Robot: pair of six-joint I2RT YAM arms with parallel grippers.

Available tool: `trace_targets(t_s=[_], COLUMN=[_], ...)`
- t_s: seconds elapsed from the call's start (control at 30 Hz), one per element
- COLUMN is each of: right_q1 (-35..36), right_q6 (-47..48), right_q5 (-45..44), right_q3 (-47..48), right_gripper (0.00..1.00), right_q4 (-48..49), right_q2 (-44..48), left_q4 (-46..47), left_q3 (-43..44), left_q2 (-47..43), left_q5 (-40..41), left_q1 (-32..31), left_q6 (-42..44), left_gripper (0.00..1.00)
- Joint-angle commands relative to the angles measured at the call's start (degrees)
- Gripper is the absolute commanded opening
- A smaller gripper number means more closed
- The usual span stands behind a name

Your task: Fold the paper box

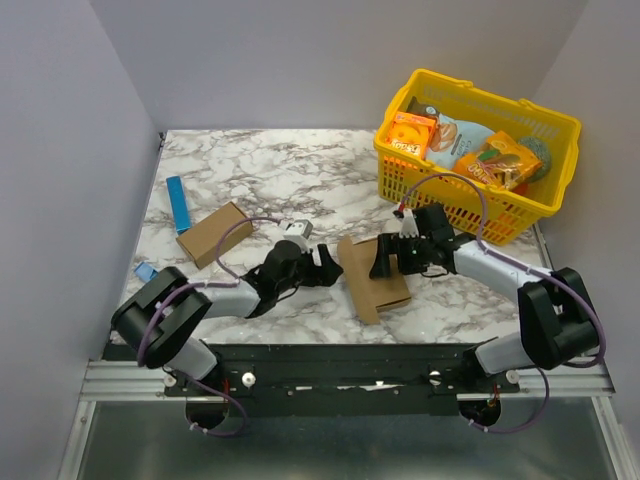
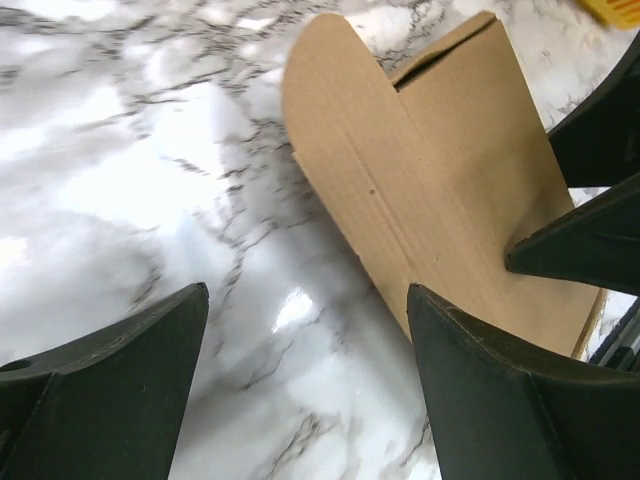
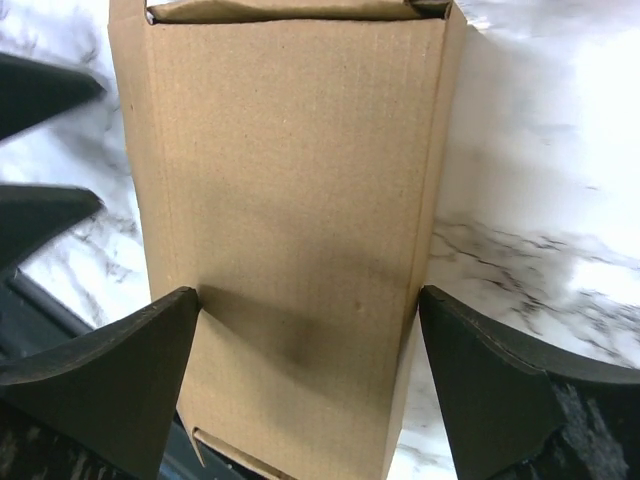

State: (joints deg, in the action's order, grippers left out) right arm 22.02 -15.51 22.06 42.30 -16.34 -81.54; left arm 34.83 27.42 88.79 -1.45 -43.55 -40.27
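The right gripper [image 3: 310, 375] is hanging wide open over the paper box [image 1: 385, 290], its fingers [image 3: 110, 385] spreading across the carton's width and gripping nothing. The left gripper [image 2: 305, 340] is also standing open and empty, just beside the box's rounded flap. The box is lying flat in the middle of the desk towards the near edge, while a yellow basket [image 1: 450, 195] is sitting at the far right corner, holding an orange snack box [image 1: 410, 133] and some packets [image 1: 505, 160].
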Motion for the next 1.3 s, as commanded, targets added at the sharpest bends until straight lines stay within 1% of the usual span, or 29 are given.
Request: trace_targets(t_s=[0.0,0.1,0.13,0.17,0.2,0.27,0.33,0.43,0.5,0.53,0.57,0.73,0.77,0.8,0.93,1.03,1.13,1.17,1.27], right_q1=[2.85,4.35,4.35,4.52,4.61,5.05,5.14,5.31,5.93,6.02,6.28,8.21,9.00,9.35,10.41,10.85,11.46,11.81,12.34], right_q6=[3.02,1.80,1.10,0.83,0.83,1.18,1.79,1.89,1.27,1.18,1.01,1.53,1.45,1.45,1.01,0.83,0.92,1.00,0.92], right_q5=[3.86,-0.17,-1.83,-6.11,-8.51,-14.56,-17.04,-16.97,-15.83,-15.48,-14.08,-11.43,-11.52,-11.43,-10.99,-10.81,-10.64,-10.64,-11.08], right_q3=[4.35,5.85,5.95,5.95,5.95,5.51,5.33,4.63,3.05,2.44,2.00,-2.04,-2.75,-3.19,-4.60,-4.86,-4.69,-4.51,-4.42], right_gripper=[1.00,1.00,1.00,1.00,1.00,1.00,1.00,1.00,1.00,1.00,1.00,1.00,1.00,1.00,1.00,1.00,1.00,1.00,1.00], right_q4=[-1.06,-2.12,-2.38,-3.17,-3.43,-4.40,-5.45,-7.21,-7.22,-7.39,-7.39,-6.43,-6.08,-5.99,-5.90,-5.55,-5.02,-4.93,-4.41], right_q2=[-2.13,-0.65,0.32,1.46,2.77,7.52,10.42,14.47,17.37,18.33,19.21,24.67,25.46,26.07,28.71,28.89,28.28,27.93,27.66], left_q4=[-7.75,-8.99,-8.64,-8.03,-7.94,-7.41,-6.10,-4.95,0.57,3.03,5.57,5.86,6.21,6.13,7.70,12.09,16.05,19.02,24.12], left_q3=[-2.98,-4.65,-4.83,-4.57,-4.13,-2.82,-2.11,0.09,0.18,0.00,0.61,4.92,6.32,6.85,7.65,7.38,8.00,7.83,7.65], left_q2=[-10.64,-16.80,-17.77,-18.65,-18.66,-17.61,-16.29,-11.55,-7.60,-6.28,-3.92,2.60,5.22,6.55,11.39,13.68,16.14,17.54,19.74], left_q5=[3.56,2.78,1.55,-1.85,-3.80,-6.36,-9.52,-14.26,-17.78,-21.62,-22.79,-24.91,-25.96,-26.14,-27.20,-28.78,-30.97,-31.59,-33.35], left_q1=[1.71,4.16,5.04,5.84,7.67,8.83,10.14,12.77,14.27,14.98,15.94,16.48,16.57,17.00,17.71,17.89,17.80,17.80,17.71], left_q6=[2.74,4.85,5.55,6.86,7.31,7.84,8.19,7.41,6.09,4.17,3.63,3.89,2.84,1.87,-2.43,-6.74,-9.90,-10.78,-14.13], left_gripper=[0.92,0.97,0.98,0.99,0.99,0.99,0.99,0.98,0.96,0.94,0.90,0.85,0.82,0.81,0.81,0.78,0.70,0.66,0.61])
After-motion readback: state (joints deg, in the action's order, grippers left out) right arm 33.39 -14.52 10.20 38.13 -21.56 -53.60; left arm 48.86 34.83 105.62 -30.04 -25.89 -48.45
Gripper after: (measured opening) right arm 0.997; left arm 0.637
